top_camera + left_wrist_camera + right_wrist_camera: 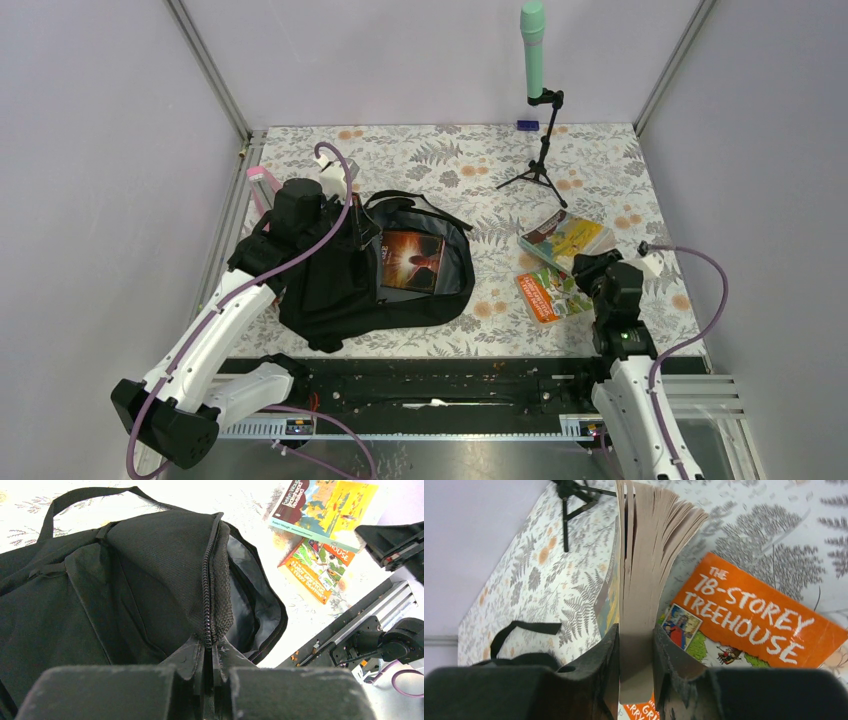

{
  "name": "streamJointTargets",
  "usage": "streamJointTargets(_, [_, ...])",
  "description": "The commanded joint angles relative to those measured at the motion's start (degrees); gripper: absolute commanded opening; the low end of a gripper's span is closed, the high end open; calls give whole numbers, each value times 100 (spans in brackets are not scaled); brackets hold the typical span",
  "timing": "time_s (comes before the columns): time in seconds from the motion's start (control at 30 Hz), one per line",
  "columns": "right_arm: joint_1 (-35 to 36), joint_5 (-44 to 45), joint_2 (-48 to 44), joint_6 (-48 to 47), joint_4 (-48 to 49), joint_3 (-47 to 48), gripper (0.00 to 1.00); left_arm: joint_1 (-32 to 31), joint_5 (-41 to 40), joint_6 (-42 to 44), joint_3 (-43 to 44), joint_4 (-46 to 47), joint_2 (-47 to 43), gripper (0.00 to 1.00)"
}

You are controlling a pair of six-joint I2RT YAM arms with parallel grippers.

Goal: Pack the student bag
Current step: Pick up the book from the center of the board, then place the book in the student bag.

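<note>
Two grips, left tool [210, 654] (student bag [145, 575]), right tool [636, 652] (paperback [646, 550])

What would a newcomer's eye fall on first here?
The big black student bag lies open left of centre, a dark book inside, its zip edge pinched by the left gripper. On the right, the right gripper clamps a paperback beside the orange Treehouse book.

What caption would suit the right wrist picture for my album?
Right gripper clamps a paperback by its pages, near the orange Treehouse book.
</note>
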Motion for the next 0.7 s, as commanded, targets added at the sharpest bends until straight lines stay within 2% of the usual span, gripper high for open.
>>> streamJointTargets(0.0, [-23,-501,-229,-1093,-33,1029,0,-8,158,-13,55,607,-83,0])
streamJointTargets(0.23, [-23,-1752,-132,-1629,-585,1952,0,-8,221,-39,69,633,-45,0])
streamJointTargets(0.4, [-23,-2561,17,-1366,-743,2509,0,-8,263,-48,68,633,-36,0])
streamJointTargets(0.57, [-23,-3613,270,-803,-499,2752,0,-8,268,-48,72,642,-47,0])
streamJointTargets(0.67, [175,-3746,389,-614,-261,2693,0,-8,273,-57,72,658,-40,0])
